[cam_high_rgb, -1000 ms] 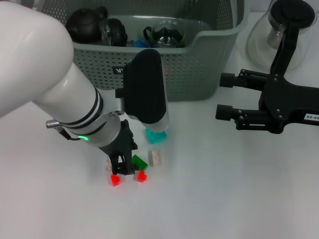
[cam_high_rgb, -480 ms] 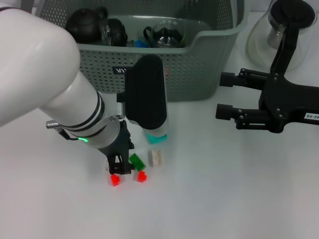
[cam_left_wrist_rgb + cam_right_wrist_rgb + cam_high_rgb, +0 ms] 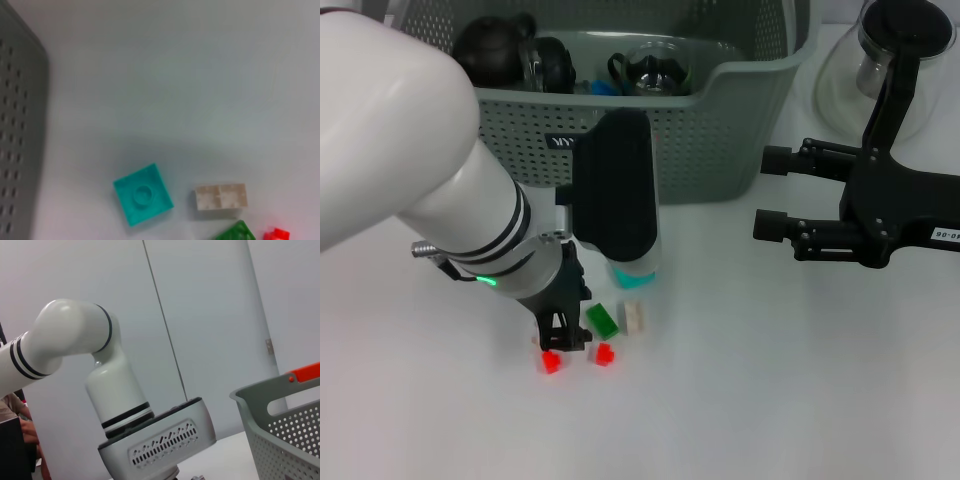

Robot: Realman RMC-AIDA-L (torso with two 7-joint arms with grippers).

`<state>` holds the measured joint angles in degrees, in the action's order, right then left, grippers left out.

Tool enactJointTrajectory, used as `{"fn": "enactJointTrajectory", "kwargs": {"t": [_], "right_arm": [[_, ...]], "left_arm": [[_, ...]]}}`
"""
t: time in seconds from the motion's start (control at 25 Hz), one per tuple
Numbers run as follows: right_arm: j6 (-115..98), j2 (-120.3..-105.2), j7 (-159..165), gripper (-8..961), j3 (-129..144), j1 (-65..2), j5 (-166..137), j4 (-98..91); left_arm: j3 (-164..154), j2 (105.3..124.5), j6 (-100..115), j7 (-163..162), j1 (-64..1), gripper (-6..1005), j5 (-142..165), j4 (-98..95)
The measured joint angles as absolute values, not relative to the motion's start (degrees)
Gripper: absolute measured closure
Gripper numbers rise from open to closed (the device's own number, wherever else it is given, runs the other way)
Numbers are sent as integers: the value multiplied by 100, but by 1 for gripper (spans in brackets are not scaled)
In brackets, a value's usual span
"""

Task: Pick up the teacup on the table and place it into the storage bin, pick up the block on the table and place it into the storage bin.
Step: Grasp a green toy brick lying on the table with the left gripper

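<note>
The storage bin (image 3: 720,130) stands at the back of the table and holds dark teapots and a glass one. No teacup shows on the table. Several small blocks lie in front of the bin: teal (image 3: 632,277), green (image 3: 602,320), beige (image 3: 634,317) and two red ones (image 3: 551,362) (image 3: 604,353). My left gripper (image 3: 564,336) is low over the table between the red blocks, just left of the green one. The left wrist view shows the teal block (image 3: 143,194), the beige block (image 3: 221,196), part of the green block (image 3: 237,232) and the bin wall (image 3: 20,125). My right gripper (image 3: 762,192) hovers open at the right, holding nothing.
A glass pot with a black lid (image 3: 895,45) stands at the back right, behind the right arm. The bin's corner (image 3: 285,425) and the left arm's wrist (image 3: 155,440) show in the right wrist view. White table surface lies in front and to the right of the blocks.
The left arm has stayed in place. The green block has turned and moved a little right. The right arm has not moved.
</note>
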<state>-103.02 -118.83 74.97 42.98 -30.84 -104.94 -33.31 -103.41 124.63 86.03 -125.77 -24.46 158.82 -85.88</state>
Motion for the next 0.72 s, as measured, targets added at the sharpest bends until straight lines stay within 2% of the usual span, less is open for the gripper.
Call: {"fn": "enactJointTrajectory", "kwargs": {"t": [0.72], "right_arm": [[-10301,-11883,7497,103,4254,-3092,-10494,-3331]], "left_arm": [[-10610,12472,8340,-12811,-2458,545,15900,-8498]]}}
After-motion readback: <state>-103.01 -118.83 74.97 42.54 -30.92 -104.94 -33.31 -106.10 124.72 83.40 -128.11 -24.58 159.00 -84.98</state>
